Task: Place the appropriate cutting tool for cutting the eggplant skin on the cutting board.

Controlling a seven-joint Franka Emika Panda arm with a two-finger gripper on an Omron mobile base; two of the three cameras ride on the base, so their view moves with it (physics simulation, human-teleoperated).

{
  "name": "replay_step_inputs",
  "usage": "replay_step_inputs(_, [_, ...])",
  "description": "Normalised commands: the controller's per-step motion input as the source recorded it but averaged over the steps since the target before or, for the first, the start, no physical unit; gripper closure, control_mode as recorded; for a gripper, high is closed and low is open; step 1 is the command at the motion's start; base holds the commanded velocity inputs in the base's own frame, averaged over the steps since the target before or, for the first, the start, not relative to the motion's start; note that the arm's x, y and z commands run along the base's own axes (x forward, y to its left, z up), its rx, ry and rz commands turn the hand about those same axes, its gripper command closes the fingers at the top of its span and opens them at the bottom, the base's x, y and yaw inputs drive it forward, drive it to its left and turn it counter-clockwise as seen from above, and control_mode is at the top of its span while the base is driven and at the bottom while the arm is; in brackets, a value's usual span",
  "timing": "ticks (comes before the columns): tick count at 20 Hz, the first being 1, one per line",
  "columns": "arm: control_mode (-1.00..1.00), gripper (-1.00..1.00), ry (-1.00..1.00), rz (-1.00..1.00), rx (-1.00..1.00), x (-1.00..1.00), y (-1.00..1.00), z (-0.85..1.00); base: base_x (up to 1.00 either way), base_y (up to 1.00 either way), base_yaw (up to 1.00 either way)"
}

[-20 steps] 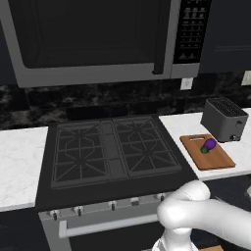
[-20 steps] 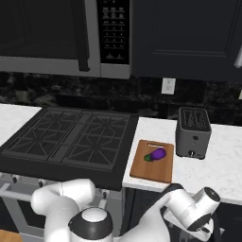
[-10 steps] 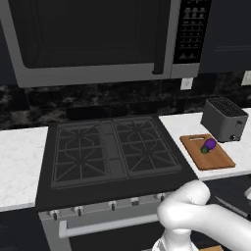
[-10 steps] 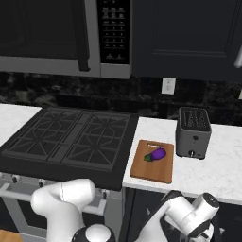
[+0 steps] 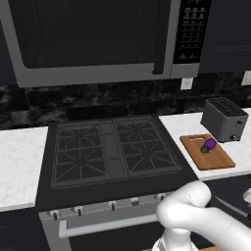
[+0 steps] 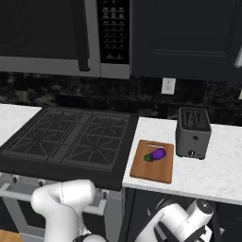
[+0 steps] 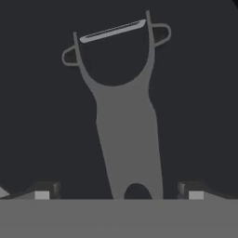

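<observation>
A grey Y-shaped peeler (image 7: 128,116) lies flat on a dark surface, its blade at the top of the hand view. My gripper (image 7: 118,194) is open, its fingertips (image 7: 42,194) standing apart on either side of the handle's hole end, not touching it. The reddish-brown cutting board (image 5: 207,152) (image 6: 152,160) rests on the white counter right of the stove. The small purple eggplant (image 5: 209,144) (image 6: 156,154) lies on the board near its slot-handle end. My arm (image 6: 182,222) reaches down below the counter front, under the board.
A grey toaster (image 5: 224,119) (image 6: 193,132) stands just right of the board. The black stove (image 5: 110,149) sits left of it, under a microwave (image 5: 93,37). A white counter (image 5: 19,157) continues left of the stove.
The arm's wrist has sunk a little lower below the counter edge in the right base view. Board, eggplant and toaster have not moved.
</observation>
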Motion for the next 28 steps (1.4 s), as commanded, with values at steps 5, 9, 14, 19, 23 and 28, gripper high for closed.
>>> replay_step_inputs(5, [-1.0,-1.0,-0.02,-0.07,-0.07,0.02,-0.02,-0.09,0.0,0.0,0.0])
replay_step_inputs(9, [-1.0,-1.0,0.0,-0.06,-0.06,0.0,-0.01,-0.06,0.0,0.0,0.0])
replay_step_inputs(14, [-1.0,-1.0,0.0,-0.04,-0.06,0.0,-0.03,-0.01,0.0,0.0,0.0])
replay_step_inputs(19, [-1.0,-1.0,0.0,-0.02,-0.05,0.0,-0.03,0.0,0.0,0.0,0.0])
replay_step_inputs(23, [-1.0,-1.0,0.0,0.0,-0.04,0.0,-0.02,0.0,0.0,0.0,0.0])
replay_step_inputs(28, [-1.0,-1.0,0.0,0.0,-0.02,0.0,0.0,0.0,0.0,0.0,0.0])
